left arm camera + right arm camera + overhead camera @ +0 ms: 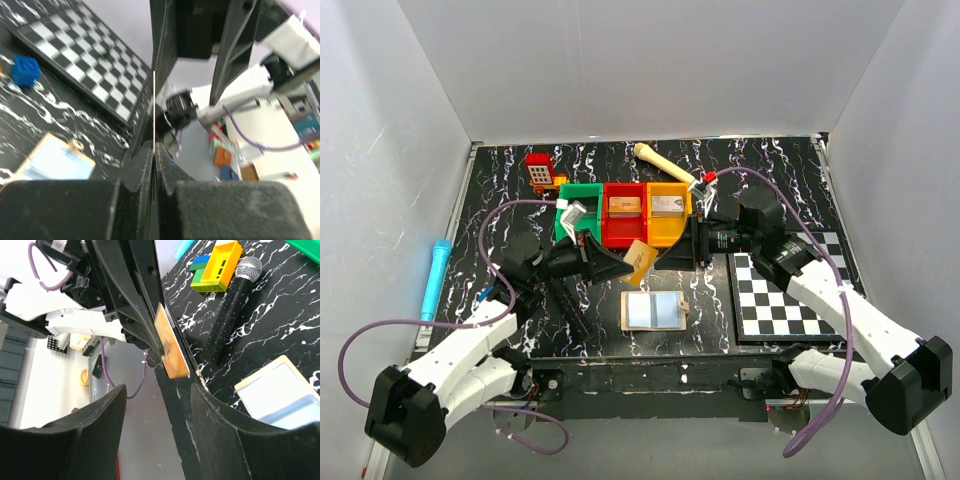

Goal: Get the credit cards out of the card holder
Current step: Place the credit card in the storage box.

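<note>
Out on the left, the left gripper [622,263] is clamped tight on a thin orange-tan card [640,257]. Its wrist view shows that card edge-on, a bare sliver between the closed fingers. So the card is up in the air, not on the table!

Straight down at 6 o'clock from the card lies the card holder [650,311]. It is spread open and flat, pale blue pockets up, near the front edge of the table. Whether another card sits in those pockets, I cannot tell.

At 12 o'clock from the card is the three-colour tray [582,192], close by. Across at 3 o'clock waits the right gripper [688,243], fingers spread wide, holding nothing, facing the card head-on. Further right, at 3 o'clock from the holder, sits the chequered board [790,295].

Here is the danger, as I read it. The pinch looks to be only on one end of a slick card, so it could pivot or slide out if the arm swings. The two grippers are nose to nose, so a misjudged approach could knock fingers together or flick the card away. Released here, it might land back on the open holder or tip into the tray.
</note>
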`<action>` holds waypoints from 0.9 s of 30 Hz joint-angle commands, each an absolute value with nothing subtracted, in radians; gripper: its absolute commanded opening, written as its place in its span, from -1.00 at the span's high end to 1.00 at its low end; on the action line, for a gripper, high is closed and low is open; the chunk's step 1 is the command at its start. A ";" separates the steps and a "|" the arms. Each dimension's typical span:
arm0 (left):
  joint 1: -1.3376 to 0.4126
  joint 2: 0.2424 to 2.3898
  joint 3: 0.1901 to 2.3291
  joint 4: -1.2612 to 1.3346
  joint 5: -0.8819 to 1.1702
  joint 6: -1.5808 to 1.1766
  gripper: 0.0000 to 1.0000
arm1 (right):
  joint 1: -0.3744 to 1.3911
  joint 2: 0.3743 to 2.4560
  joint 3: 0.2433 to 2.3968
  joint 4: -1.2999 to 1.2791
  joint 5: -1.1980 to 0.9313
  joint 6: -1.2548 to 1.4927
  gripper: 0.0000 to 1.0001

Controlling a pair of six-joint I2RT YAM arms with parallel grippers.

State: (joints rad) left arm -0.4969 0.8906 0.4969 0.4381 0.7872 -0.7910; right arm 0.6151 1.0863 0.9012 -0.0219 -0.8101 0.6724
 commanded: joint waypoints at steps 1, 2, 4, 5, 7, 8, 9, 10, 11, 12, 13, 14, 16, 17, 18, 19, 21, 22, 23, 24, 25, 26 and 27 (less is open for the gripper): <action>-0.486 0.960 0.564 0.303 1.123 -0.727 1.00 | 0.604 1.072 1.008 -0.313 -0.805 0.454 -0.24; -0.486 0.972 0.595 0.240 1.137 -0.691 1.00 | 0.606 1.072 1.018 -0.333 -0.801 0.431 -0.24; -0.486 0.992 0.646 0.151 1.170 -0.614 1.00 | 0.604 1.069 1.031 -0.362 -0.796 0.416 -0.23; -0.486 1.000 0.659 0.132 1.184 -0.606 1.00 | 0.606 1.071 1.035 -0.370 -0.796 0.413 -0.21; -0.486 1.008 0.701 0.057 1.187 -0.553 1.00 | 0.604 1.080 1.037 -0.380 -0.804 0.407 -0.15; -0.486 1.012 0.718 0.045 1.196 -0.546 1.00 | 0.604 1.083 1.035 -0.387 -0.805 0.402 -0.13; -0.486 1.015 0.722 0.043 1.207 -0.548 1.00 | 0.604 1.088 1.037 -0.399 -0.805 0.391 -0.12; -0.486 1.020 0.727 0.040 1.213 -0.546 1.00 | 0.604 1.088 1.035 -0.399 -0.808 0.390 -0.11; -0.486 1.025 0.733 0.035 1.221 -0.543 1.00 | 0.606 1.085 1.032 -0.394 -0.814 0.390 -0.11; -0.486 1.026 0.738 0.019 1.223 -0.532 1.00 | 0.606 1.083 1.029 -0.384 -0.822 0.396 -0.11; -0.486 1.031 0.744 -0.021 1.221 -0.511 1.00 | 0.606 1.080 1.026 -0.376 -0.830 0.397 -0.11; -0.486 1.035 0.756 -0.050 1.213 -0.490 1.00 | 0.606 1.078 1.026 -0.368 -0.833 0.403 -0.11; -0.486 1.045 0.765 -0.078 1.215 -0.471 1.00 | 0.606 1.072 1.022 -0.353 -0.831 0.413 -0.18; -0.486 1.049 0.768 -0.084 1.218 -0.468 1.00 | 0.607 1.072 1.023 -0.345 -0.831 0.419 -0.20; -0.486 1.055 0.772 -0.092 1.218 -0.463 1.00 | 0.606 1.069 1.019 -0.333 -0.833 0.423 -0.21; -0.488 1.057 0.776 -0.097 1.218 -0.459 1.00 | 0.606 1.069 1.017 -0.324 -0.834 0.429 -0.21; -0.488 1.063 0.779 -0.100 1.218 -0.459 1.00 | 0.606 1.074 1.015 -0.307 -0.838 0.440 -0.21; -0.489 1.069 0.781 -0.100 1.216 -0.459 1.00 | 0.609 1.077 1.017 -0.299 -0.841 0.445 -0.21; -0.489 1.074 0.781 -0.101 1.216 -0.459 1.00 | 0.611 1.083 1.019 -0.293 -0.844 0.449 -0.20; -0.491 1.080 0.784 -0.103 1.215 -0.459 1.00 | 0.615 1.088 1.019 -0.284 -0.847 0.452 -0.19; -0.494 1.083 0.785 -0.103 1.212 -0.457 1.00 | 0.621 1.092 1.023 -0.281 -0.844 0.456 -0.18; -0.497 1.085 0.787 -0.103 1.204 -0.457 1.00 | 0.630 1.100 1.025 -0.281 -0.838 0.456 -0.15; -0.499 1.088 0.790 -0.104 1.197 -0.457 1.00 | 0.641 1.106 1.029 -0.281 -0.825 0.454 -0.13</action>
State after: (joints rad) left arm -0.4927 1.0832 0.7460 -0.0841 1.1942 -0.4812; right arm 0.6136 1.0889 0.9932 -0.3351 -0.8188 0.4427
